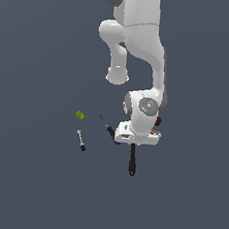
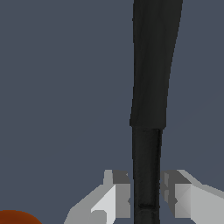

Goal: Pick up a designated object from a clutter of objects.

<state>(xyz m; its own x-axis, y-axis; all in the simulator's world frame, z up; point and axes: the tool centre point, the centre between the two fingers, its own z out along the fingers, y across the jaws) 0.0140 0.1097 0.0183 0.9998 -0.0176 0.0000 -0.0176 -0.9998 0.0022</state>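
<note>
The robot arm bends down low over the desk (image 1: pixel 28 187), so that its tool (image 2: pixel 147 192) can reach the black spatula (image 1: pixel 132 159). The spatula is the long black thing that sticks out from under the white hand part in the exterior view. It is the thing to pick up.

In the wrist view, the two grey fingers (image 2: pixel 114 194) stand one on each side of the thin black handle. They look very close to it, maybe touching, with the handle right in the middle. I think the tool is narrow and closing on the handle, but I cannot tell for sure if it squeezes yet. I also cannot tell if the spatula lies on the desk or is lifted a little.

The fingers sit across the thin part because that is the easy part to pinch. The wide part would not fit.

The spatula is long and straight. In the exterior view it runs from under the hand toward the bottom of the picture.

Other small things lie near: a green block (image 1: pixel 80 115), a small silver-and-black tool (image 1: pixel 80 140), and a screwdriver (image 1: pixel 108 127) just beside the hand. An orange ball (image 2: pixel 17 217) peeks in at the corner of the wrist view.
</note>
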